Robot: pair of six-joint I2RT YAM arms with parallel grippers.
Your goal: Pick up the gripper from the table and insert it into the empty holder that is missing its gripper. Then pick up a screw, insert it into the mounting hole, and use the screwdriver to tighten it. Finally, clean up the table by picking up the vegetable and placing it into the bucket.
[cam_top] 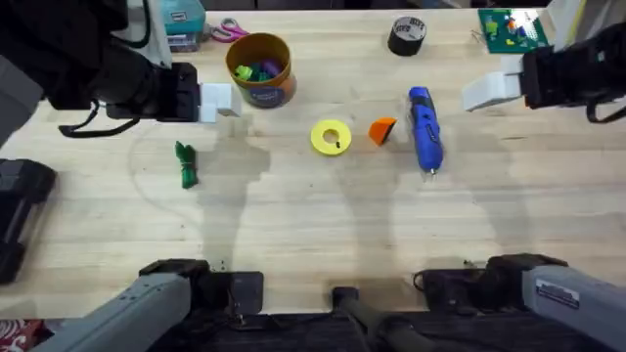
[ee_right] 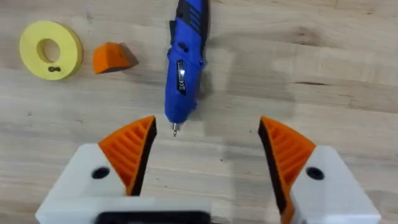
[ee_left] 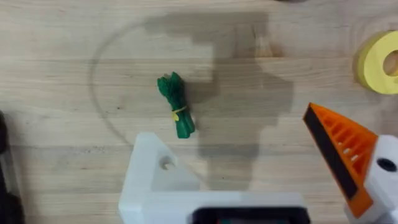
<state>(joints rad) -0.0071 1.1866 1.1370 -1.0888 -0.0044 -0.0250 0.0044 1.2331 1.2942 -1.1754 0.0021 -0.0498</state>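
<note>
Wedge [cam_top: 382, 130] mid-table between disc [cam_top: 331, 137] and screwdriver [cam_top: 424, 128]; both my grippers [ee_left: 261, 168] [ee_right: 208, 152] spread apart, empty.

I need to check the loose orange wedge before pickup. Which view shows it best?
The right wrist view: the wedge lies close and unblocked beside the yellow disc, its shape plain. The overhead view shows it small, between the disc and the screwdriver. The left wrist view looks at the vegetable instead.
</note>
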